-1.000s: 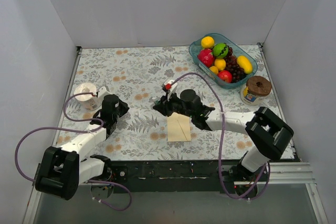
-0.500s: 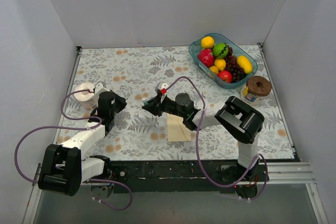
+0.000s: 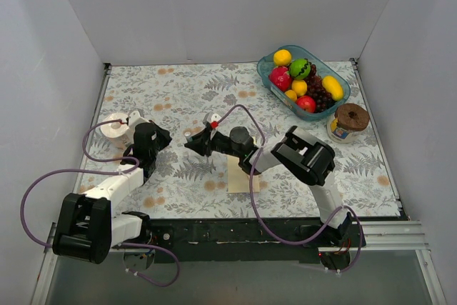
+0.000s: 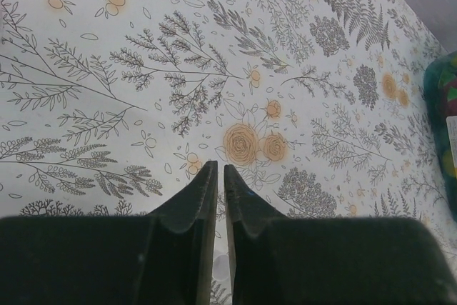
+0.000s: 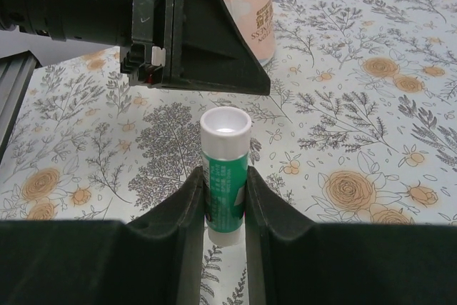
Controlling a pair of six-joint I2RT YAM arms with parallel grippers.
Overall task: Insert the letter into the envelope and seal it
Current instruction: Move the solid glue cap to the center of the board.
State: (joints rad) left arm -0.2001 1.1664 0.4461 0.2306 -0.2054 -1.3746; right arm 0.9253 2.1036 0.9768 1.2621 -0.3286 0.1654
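My right gripper (image 5: 225, 180) is shut on a green glue stick (image 5: 226, 162) with a white cap, held upright between the fingers. In the top view the right gripper (image 3: 193, 142) reaches left, close to my left gripper (image 3: 163, 141). The left gripper (image 4: 220, 169) is shut with nothing in it, and its dark body (image 5: 186, 33) looms just beyond the glue stick. The cream-yellow envelope (image 3: 241, 180) lies flat near the front edge, partly under the right forearm. The letter is hidden.
A peach jar stands behind the left gripper. A blue-green tray (image 3: 265, 69) of fruit sits at the back right, and a brown-lidded jar (image 3: 348, 121) stands in front of it. Purple cables loop off both arms.
The right arm has swung its gripper, with the glue stick, leftward from above the envelope toward the left gripper. The left gripper has shifted slightly back.
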